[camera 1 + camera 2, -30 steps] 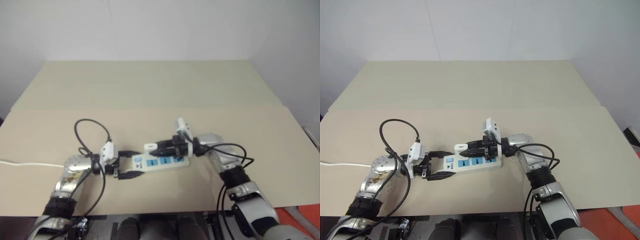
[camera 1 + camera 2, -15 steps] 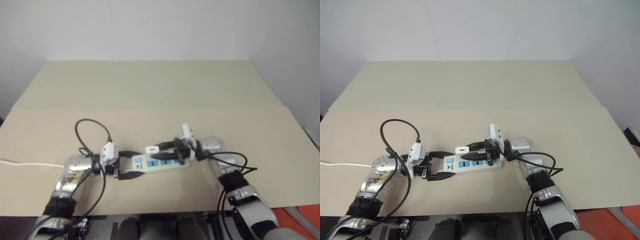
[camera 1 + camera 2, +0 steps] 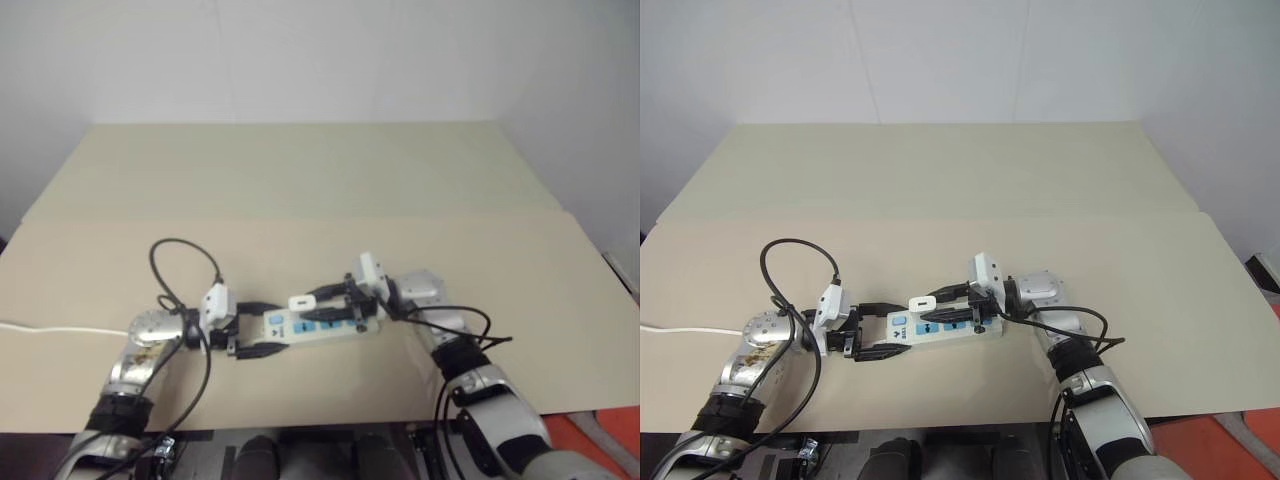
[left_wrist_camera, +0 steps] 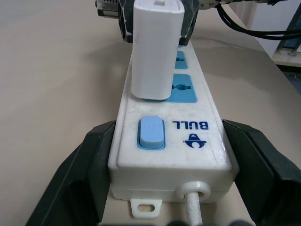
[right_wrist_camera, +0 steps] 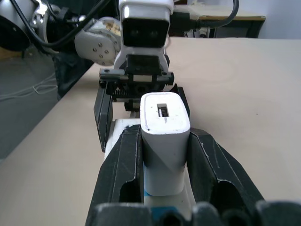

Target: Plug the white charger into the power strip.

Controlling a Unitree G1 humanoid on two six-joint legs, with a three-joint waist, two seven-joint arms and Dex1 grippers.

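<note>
The white charger (image 5: 164, 141) is clamped between the two black fingers (image 5: 123, 176) of the right gripper (image 5: 164, 155), upright on the power strip (image 5: 116, 134). Just beyond the charger, the left gripper (image 5: 141, 101) is seen closed around the strip's far end on the beige surface (image 5: 235, 94).

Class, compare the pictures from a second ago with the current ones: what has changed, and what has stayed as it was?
The right gripper, shut on the white charger, rolled at the wrist and stood the charger upright on the socket beside the blue switch. The left gripper still clamps the power strip at its cord end; the strip has not moved.
</note>
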